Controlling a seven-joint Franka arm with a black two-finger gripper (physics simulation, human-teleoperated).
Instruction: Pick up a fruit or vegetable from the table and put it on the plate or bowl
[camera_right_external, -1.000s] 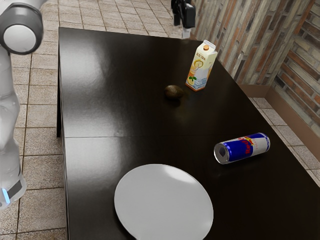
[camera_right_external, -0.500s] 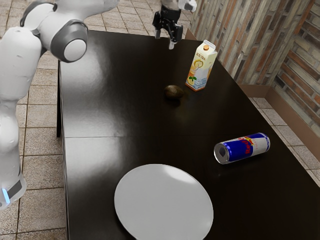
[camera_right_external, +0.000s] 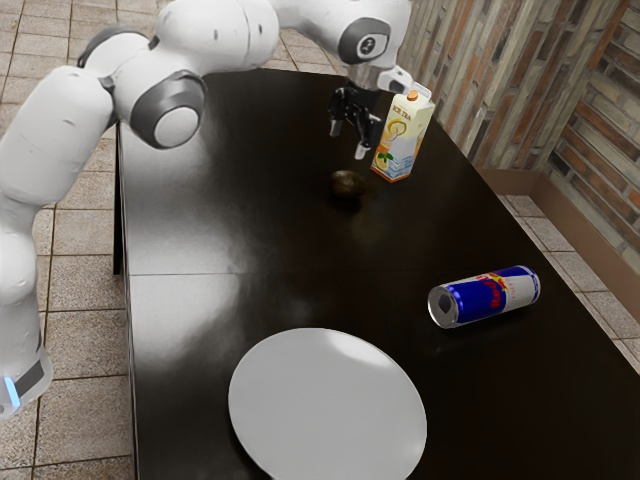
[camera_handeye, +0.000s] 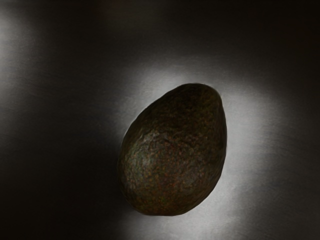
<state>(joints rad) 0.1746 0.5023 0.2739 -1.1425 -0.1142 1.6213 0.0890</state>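
- My gripper (camera_right_external: 348, 140) hangs with its fingers spread, holding nothing. If I close off-centre, the rounded avocado (camera_right_external: 347, 184) could squirt sideways across the slick table (camera_right_external: 220, 200).
- The avocado lies on its side on the table, straight beneath my hand and apart from it.
- The juice carton (camera_right_external: 403, 135) stands just beside my way down, so a finger could clip it and topple it.
- The plate (camera_right_external: 327, 405) sits well apart, toward the table's other end. A weak grip may drop the fruit on the way.

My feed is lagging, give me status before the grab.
Pincer open, above avocado. It lies on table, not yet gripped. Carton close by, on the exterior view's right.
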